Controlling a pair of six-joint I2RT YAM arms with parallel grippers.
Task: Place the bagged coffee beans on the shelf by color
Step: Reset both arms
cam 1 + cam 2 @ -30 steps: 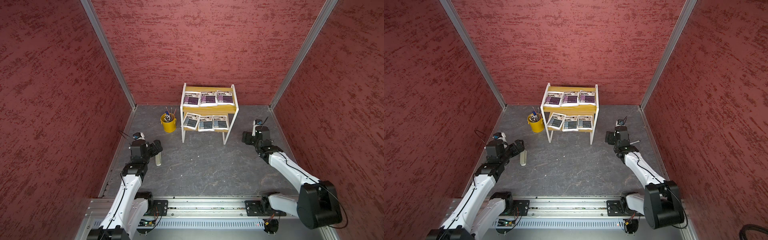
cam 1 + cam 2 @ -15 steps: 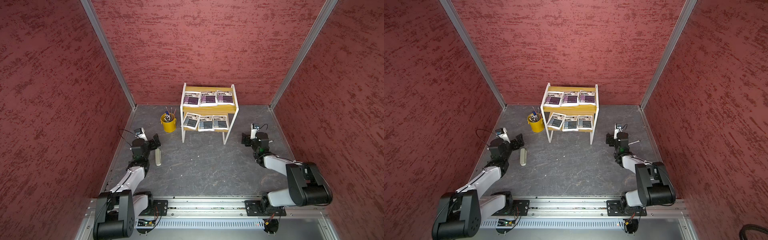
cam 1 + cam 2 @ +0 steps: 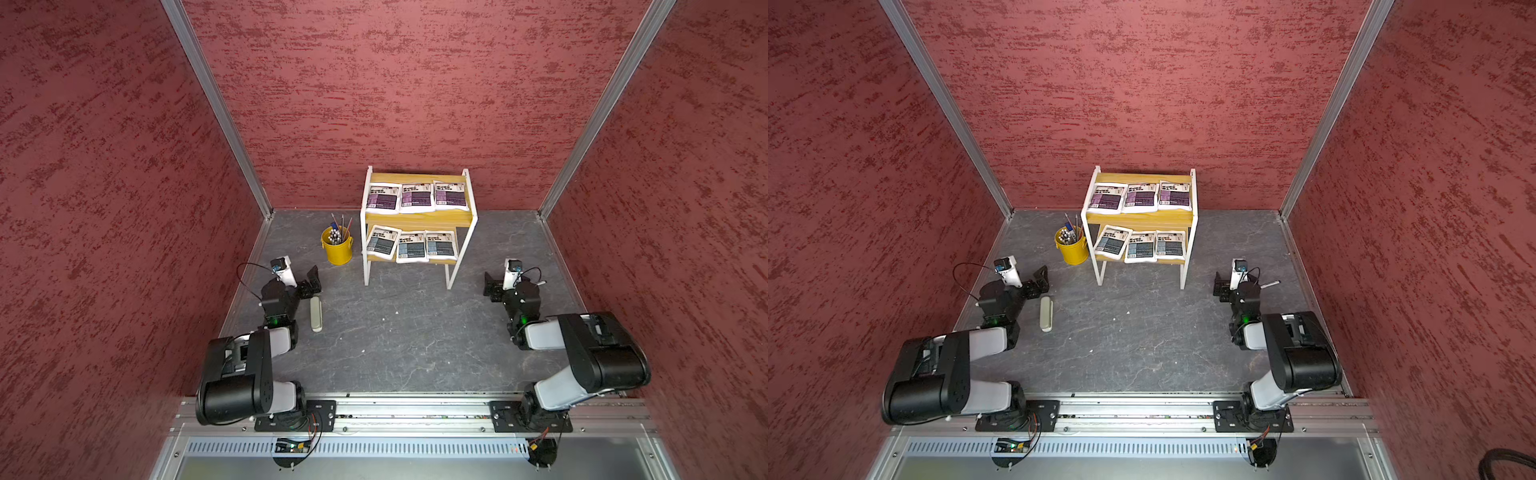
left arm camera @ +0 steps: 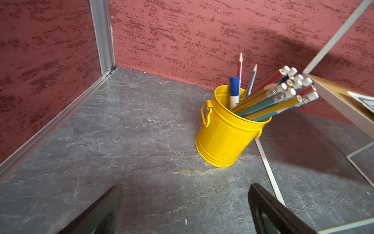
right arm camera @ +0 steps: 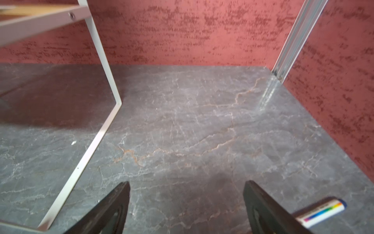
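Veined stone floor [image 3: 395, 332] holds a wood-grain shelf [image 3: 419, 218] of flat pouches [image 3: 417, 198]; left hand [image 4: 185, 187], right hand [image 5: 187, 183] spread apart.

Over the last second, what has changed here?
Both arms moved, their elbows coming forward. The left gripper shifted level and the right gripper came down; both are open and empty. Nothing was picked up or let go. On the shelf, the purple pouches on top and the blue-grey pouches below stayed put, as did the yellow bucket.
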